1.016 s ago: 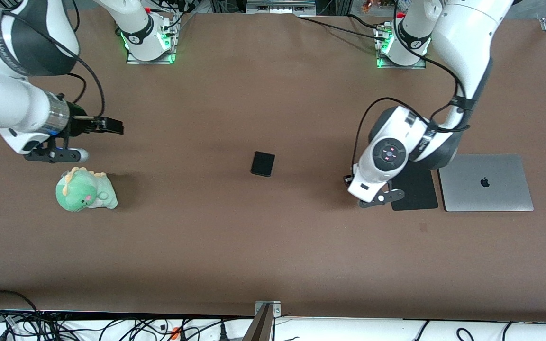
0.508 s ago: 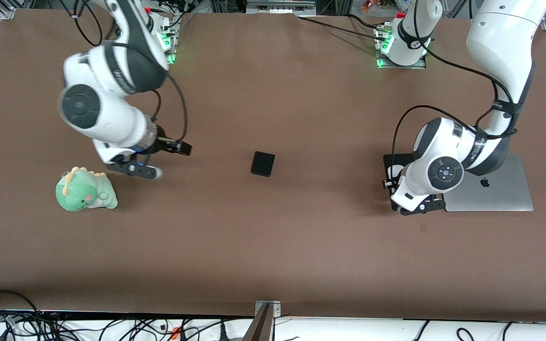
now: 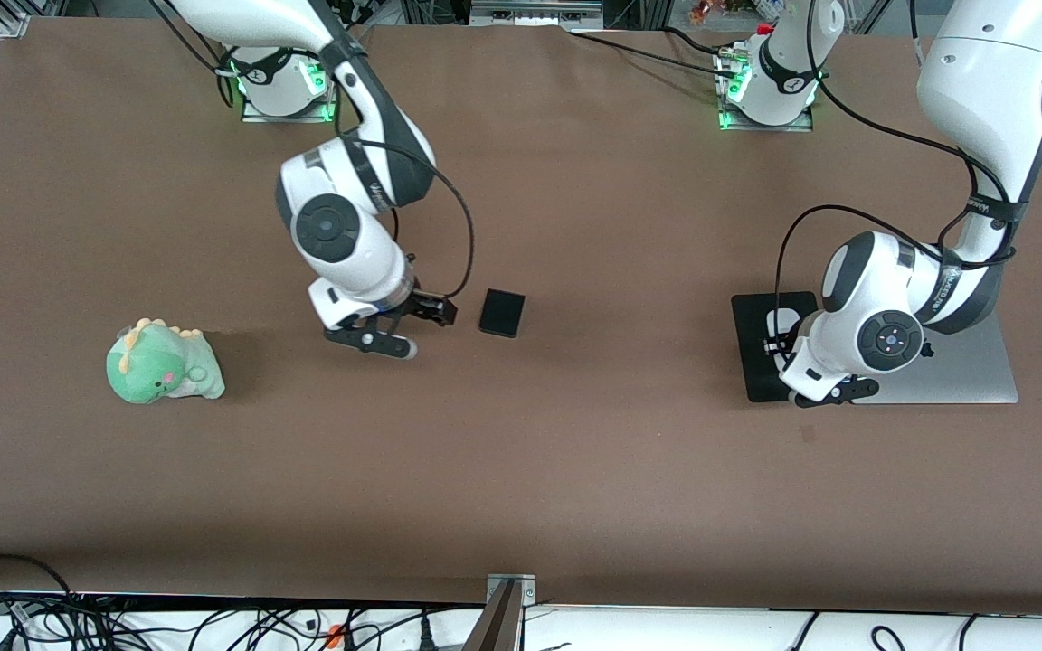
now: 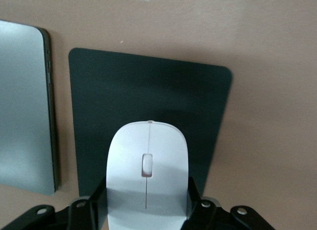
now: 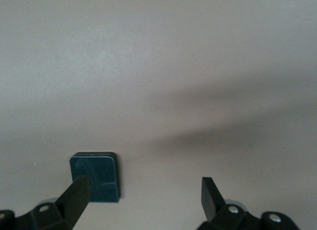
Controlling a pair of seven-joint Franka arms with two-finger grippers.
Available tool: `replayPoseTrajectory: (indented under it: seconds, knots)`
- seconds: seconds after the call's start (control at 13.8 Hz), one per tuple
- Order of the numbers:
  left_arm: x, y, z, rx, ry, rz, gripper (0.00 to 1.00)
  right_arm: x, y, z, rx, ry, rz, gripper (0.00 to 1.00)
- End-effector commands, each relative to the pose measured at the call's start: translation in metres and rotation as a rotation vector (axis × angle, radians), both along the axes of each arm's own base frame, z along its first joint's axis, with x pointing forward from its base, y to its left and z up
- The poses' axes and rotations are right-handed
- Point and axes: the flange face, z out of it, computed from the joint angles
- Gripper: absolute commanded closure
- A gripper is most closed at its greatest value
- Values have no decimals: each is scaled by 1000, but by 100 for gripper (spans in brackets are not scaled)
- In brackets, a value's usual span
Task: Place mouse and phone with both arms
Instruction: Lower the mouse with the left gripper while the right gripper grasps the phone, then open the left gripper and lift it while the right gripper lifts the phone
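Both arms have swung to the right of the front view: from the front we see the right claw [image 3: 431,312] just beside the phone [image 3: 502,313] at mid-desk, and the left claw [image 3: 779,348] over the mouse pad [image 3: 761,362] beside the laptop [image 3: 973,380]. Through the left wrist, our claw grips the smooth white mouse [image 4: 147,178] above the matte pad. Through the right wrist, the fingers [image 5: 74,195] stand wide apart, the glossy black phone [image 5: 95,175] lying by one fingertip, off-centre.

The mouse [image 4: 147,178], white and oval with a thin grey line through its scroll wheel, is clamped in the left hand [image 4: 146,210] over the black mouse pad [image 3: 761,348]. The phone [image 3: 501,313], a small glossy black rectangle with rounded corners, lies flat mid-worktop.
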Motion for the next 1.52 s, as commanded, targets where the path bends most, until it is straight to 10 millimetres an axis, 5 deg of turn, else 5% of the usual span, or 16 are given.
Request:
replayPoseTrajectory:
  seconds: [0.0,0.22,0.44,0.73,0.8,0.87,1.02,1.23,1.45]
  knots:
    - [-13,13,-21,-13,-27,-25,93,-12,34,-18,11,-34,-35,0]
    - [-16,14,-39,-25,-11,-20,91,-34,70,-50,1,-50,4,0]
    - [-15,18,-46,-41,-4,-63,78,-45,88,-81,-11,-75,9,0]
    - [-14,23,-46,-51,-5,-89,42,-59,105,-109,-17,-99,31,0]
    - [-14,22,-46,-51,-5,-88,10,-60,106,-116,-33,-114,32,0]
    - [-13,22,-46,-51,-7,-84,0,-61,106,-121,-51,-124,36,0]
    - [-11,21,-41,-48,-13,-90,0,-64,110,-127,-62,-128,46,0]
    - [5,18,2,-32,-55,-87,0,-63,118,-130,-58,-134,41,0]
    - [28,9,74,-6,-46,-88,0,-60,120,-127,-50,-140,38,0]
